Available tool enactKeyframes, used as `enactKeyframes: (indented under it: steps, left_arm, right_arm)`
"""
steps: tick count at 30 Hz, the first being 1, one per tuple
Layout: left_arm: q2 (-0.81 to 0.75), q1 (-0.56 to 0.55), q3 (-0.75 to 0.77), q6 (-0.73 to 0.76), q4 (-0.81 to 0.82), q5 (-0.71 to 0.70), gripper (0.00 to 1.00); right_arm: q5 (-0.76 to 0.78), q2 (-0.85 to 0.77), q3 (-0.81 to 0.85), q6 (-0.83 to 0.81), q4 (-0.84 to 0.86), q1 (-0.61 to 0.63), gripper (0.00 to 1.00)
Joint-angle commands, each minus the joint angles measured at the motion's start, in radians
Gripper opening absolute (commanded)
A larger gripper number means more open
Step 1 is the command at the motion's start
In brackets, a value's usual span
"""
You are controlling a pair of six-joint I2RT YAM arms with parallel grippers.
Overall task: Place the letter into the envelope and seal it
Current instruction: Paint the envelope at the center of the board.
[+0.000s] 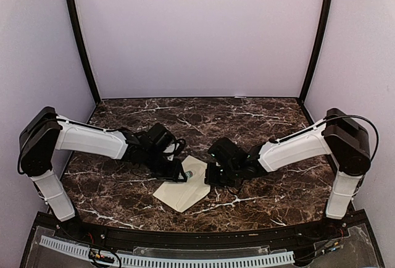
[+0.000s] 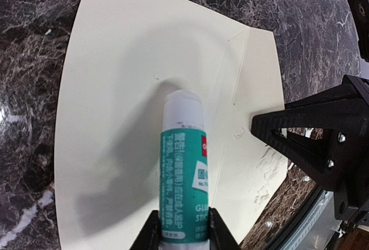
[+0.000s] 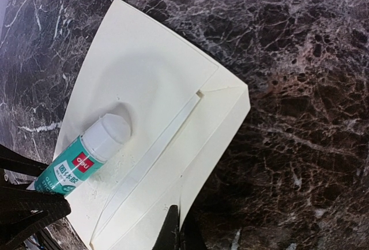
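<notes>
Right wrist: closed right jaws touch envelope edge near glue stick.

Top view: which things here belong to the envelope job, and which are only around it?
Job: envelope, glue stick in left gripper, right gripper shut at the envelope's edge.
Not the job: marble table, lilac walls.

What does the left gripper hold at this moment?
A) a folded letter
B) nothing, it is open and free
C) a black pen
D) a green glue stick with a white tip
D: in the left wrist view the green glue stick sits between the fingers of the left gripper, with its white tip down on the cream envelope.
</notes>
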Motion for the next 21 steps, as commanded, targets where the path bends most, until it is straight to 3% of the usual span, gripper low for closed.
enactKeyframes:
  steps: [1, 21]
  left_arm:
    - [-0.018, 0.007, -0.029, 0.023, -0.056, -0.008, 0.00]
    - [-0.173, 0.006, -0.202, 0.081, -0.090, 0.136, 0.00]
  right_arm:
    - [0.023, 0.028, 0.017, 0.000, -0.030, -0.006, 0.00]
    - [0.028, 0.046, 0.043, -0.001, -0.049, -0.005, 0.00]
